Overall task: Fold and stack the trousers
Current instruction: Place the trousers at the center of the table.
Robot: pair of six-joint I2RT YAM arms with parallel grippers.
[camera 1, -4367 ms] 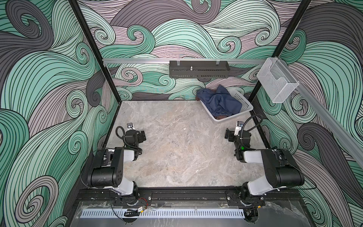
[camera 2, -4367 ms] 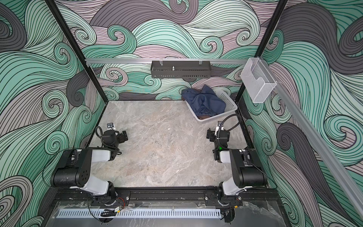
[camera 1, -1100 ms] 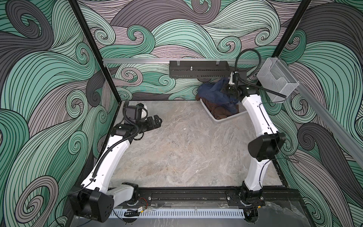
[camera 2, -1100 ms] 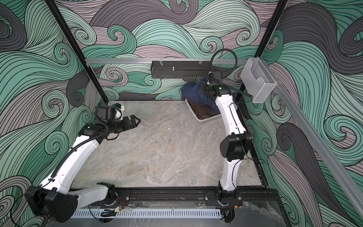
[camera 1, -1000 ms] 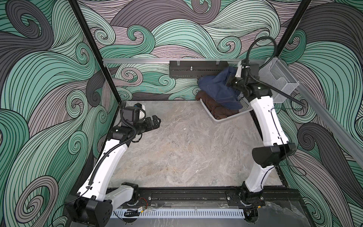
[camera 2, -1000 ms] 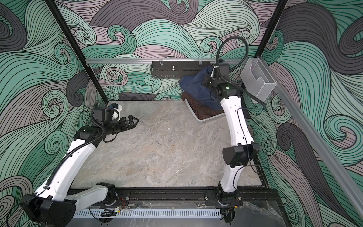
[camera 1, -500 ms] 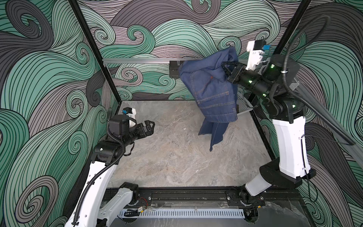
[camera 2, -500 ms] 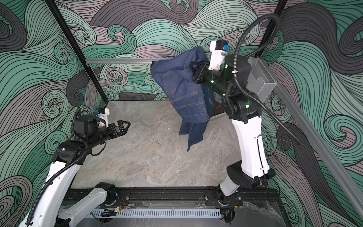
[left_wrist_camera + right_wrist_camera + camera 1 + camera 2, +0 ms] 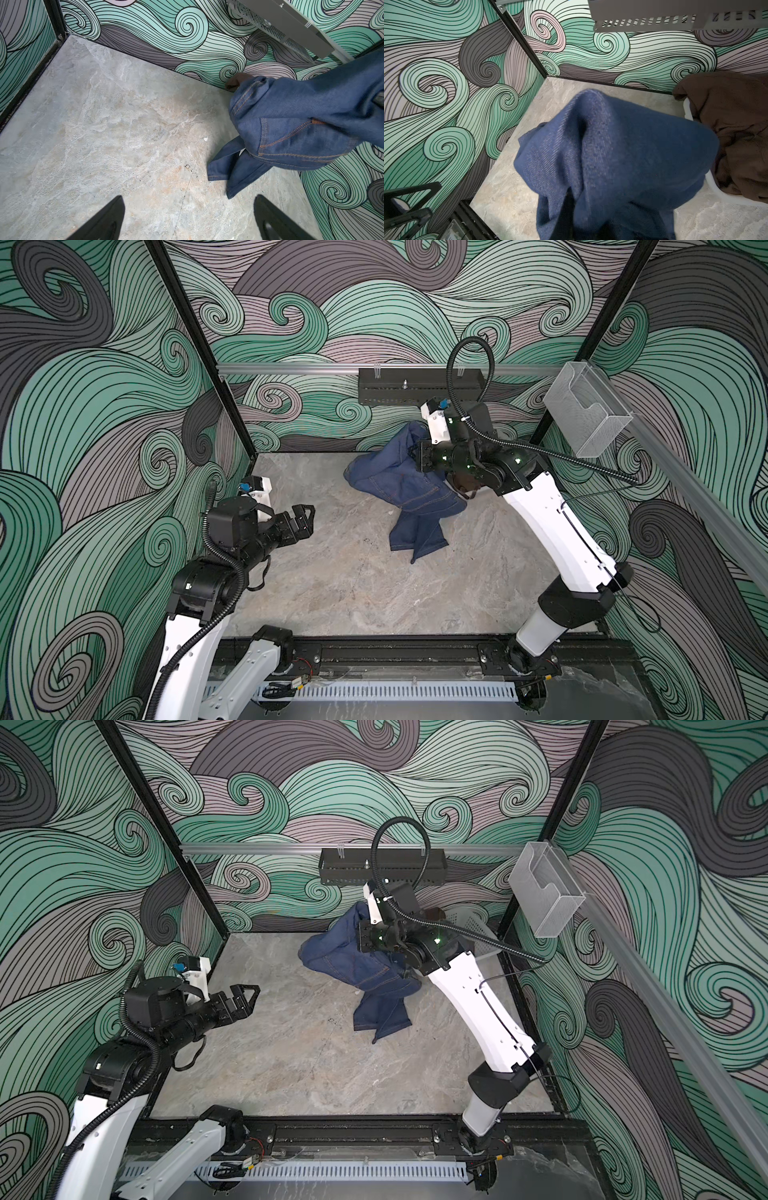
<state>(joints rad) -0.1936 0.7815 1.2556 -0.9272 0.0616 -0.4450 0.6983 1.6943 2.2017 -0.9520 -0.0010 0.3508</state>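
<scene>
The trousers (image 9: 409,485) (image 9: 361,965) are dark blue denim jeans with orange-brown stitching. They hang from my right gripper (image 9: 415,452) (image 9: 360,936), which is shut on their upper part above the back middle of the table. Both leg ends lie crumpled on the table (image 9: 419,537). In the right wrist view, denim (image 9: 612,149) covers the jaws. My left gripper (image 9: 305,520) (image 9: 249,998) hovers open and empty over the table's left side, pointing toward the trousers (image 9: 301,116). Its fingertips (image 9: 119,202) stand wide apart above bare table.
A white basket (image 9: 473,923) (image 9: 714,187) holding a brown garment (image 9: 737,124) sits in the back right corner, to the right of the right gripper. A black shelf (image 9: 415,385) hangs on the back wall. A clear bin (image 9: 586,414) is mounted on the right rail.
My right arm has come down and toward the table with the trousers, which hung high half a second ago. Their legs now rest on the table. My left gripper moved slightly.
</scene>
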